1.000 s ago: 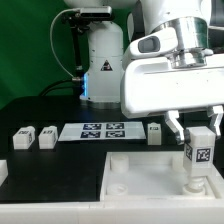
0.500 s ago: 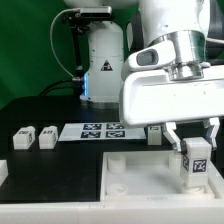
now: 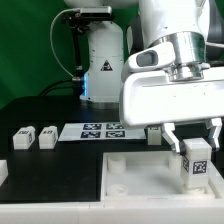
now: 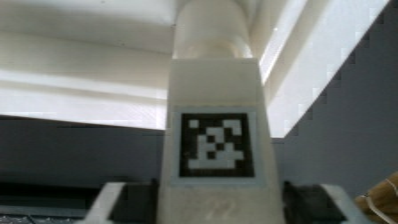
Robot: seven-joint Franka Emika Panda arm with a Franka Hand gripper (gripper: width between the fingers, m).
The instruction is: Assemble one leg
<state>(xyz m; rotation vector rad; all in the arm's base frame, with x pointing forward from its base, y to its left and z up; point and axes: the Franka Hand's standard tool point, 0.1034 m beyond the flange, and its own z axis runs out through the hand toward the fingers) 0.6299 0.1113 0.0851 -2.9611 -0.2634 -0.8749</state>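
Item: the leg (image 3: 197,163), upright, tag outward. Location: pinched at its top between the fingers of my gripper (image 3: 195,146), over the right corner of the white panel (image 3: 135,178). Held vertical, I judge, to seat in a socket; contact cannot be told.

A robotics lab: marker board (image 3: 101,129) on a black table (image 3: 60,165).
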